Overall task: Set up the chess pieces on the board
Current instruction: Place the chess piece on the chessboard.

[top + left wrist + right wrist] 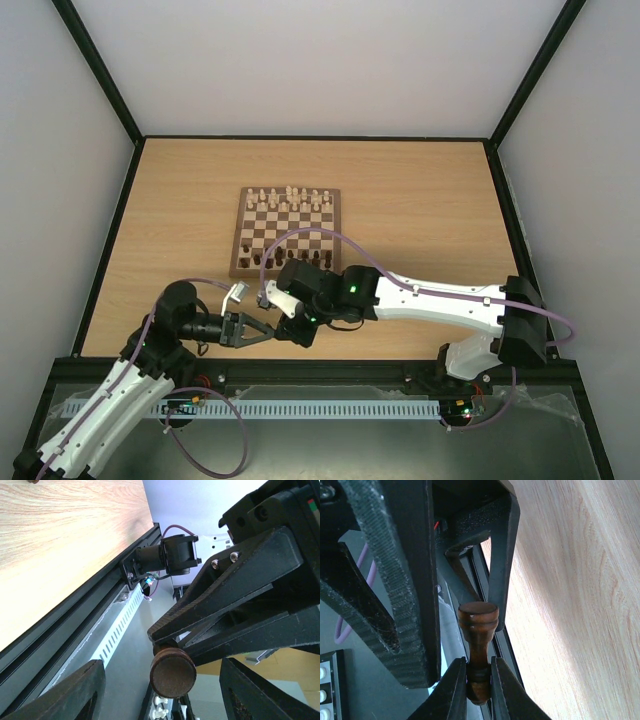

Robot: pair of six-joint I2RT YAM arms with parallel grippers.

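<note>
My right gripper [479,676] is shut on the thin upper part of one dark brown chess piece [478,625], held in the air over the table's near edge. Its round base [173,673] faces my left wrist camera. My left gripper [165,692] is open, with one finger [70,692] on each side of the piece and not touching it. In the top view the two grippers meet tip to tip, left [266,330] and right [286,324]. The board [240,236] lies beyond them, with dark pieces [300,258] on its near rows.
Cream-white chessmen [290,196] fill the board's two far rows. A black rail [330,368] runs along the table's near edge, with a white slotted strip [320,409] below it. Black frame posts stand at the table's corners.
</note>
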